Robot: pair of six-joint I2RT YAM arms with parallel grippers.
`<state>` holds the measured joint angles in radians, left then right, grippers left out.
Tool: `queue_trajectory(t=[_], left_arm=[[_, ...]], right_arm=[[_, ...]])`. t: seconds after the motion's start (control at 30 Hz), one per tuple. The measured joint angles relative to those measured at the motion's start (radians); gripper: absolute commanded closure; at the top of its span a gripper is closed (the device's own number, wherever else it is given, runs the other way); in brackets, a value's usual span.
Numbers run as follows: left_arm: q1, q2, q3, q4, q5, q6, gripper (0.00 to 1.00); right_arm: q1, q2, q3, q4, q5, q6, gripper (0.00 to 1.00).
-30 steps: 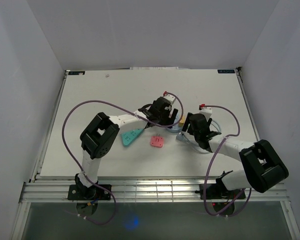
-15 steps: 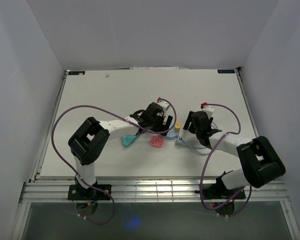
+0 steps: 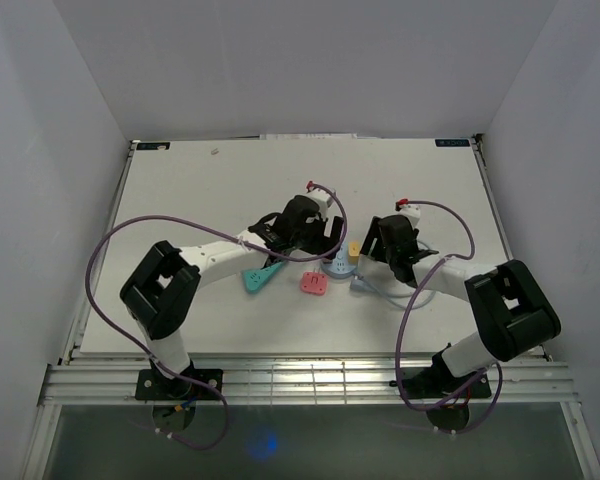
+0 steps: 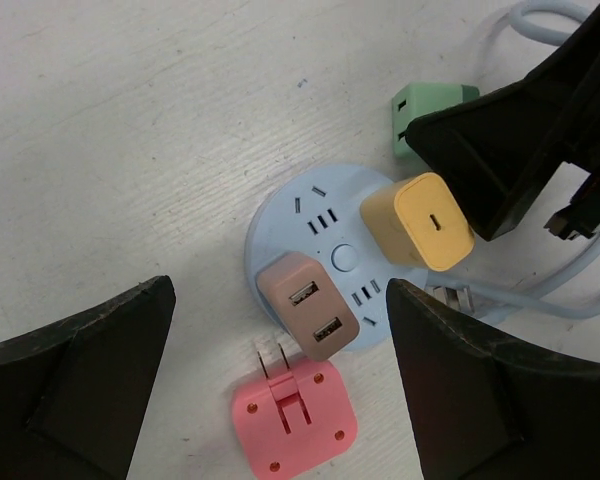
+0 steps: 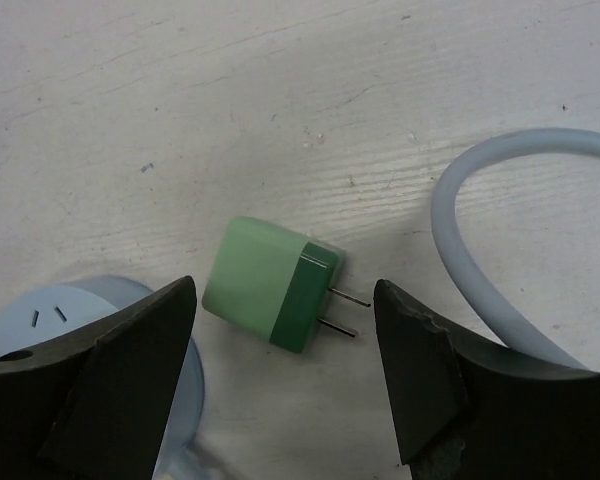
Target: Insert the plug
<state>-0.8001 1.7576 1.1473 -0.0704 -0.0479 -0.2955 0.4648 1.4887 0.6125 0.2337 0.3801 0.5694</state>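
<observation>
The left gripper (image 4: 280, 340) is spread wide and holds nothing, its two dark fingers (image 4: 80, 385) standing on either side of a round, pale-blue power strip (image 4: 300, 215) on the white bench (image 4: 130, 120). Two plugs sit in the strip's face: a brown plug (image 4: 308, 305) with two USB ports on the near side, and a yellow plug (image 4: 428, 222) on the side toward the other arm. Just beside the strip lies a pink plug (image 4: 295, 415), flat on the bench with its prongs pointing at the strip's rim.

The right gripper (image 5: 282, 330) is also open and empty. Between its fingers, touching neither, a green plug (image 5: 270, 285) lies on its side on the bench, with two bare metal prongs sticking out toward the right of the wrist view. It is not in any socket; the edge of the strip shows just past the left-hand finger. A pale grey-blue cable (image 5: 455, 225) curves over the bench next to the other finger.

In the overhead view a teal wedge-shaped piece (image 3: 259, 275) lies on the bench under the left forearm, apart from the strip.
</observation>
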Motion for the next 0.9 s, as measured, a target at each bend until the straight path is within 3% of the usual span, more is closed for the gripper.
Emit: queue_trajectory(t=[0.23, 0.4, 0.57, 0.9], left_arm=[[0.000, -0.107, -0.064, 0.040, -0.055, -0.010, 0.02], [0.000, -0.181, -0.134, 0.095, -0.087, -0.013, 0.02], [0.000, -0.206, -0.168, 0.135, -0.085, -0.011, 0.02], [0.000, -0.208, -0.198, 0.201, 0.046, -0.009, 0.02]], right_arm=[[-0.001, 0.057, 0.030, -0.026, 0.009, 0.000, 0.23], [-0.001, 0.067, 0.042, -0.033, 0.010, 0.002, 0.39], [-0.001, 0.062, 0.041, -0.032, 0.009, -0.001, 0.45], [-0.001, -0.124, -0.027, -0.023, -0.019, -0.016, 0.46]])
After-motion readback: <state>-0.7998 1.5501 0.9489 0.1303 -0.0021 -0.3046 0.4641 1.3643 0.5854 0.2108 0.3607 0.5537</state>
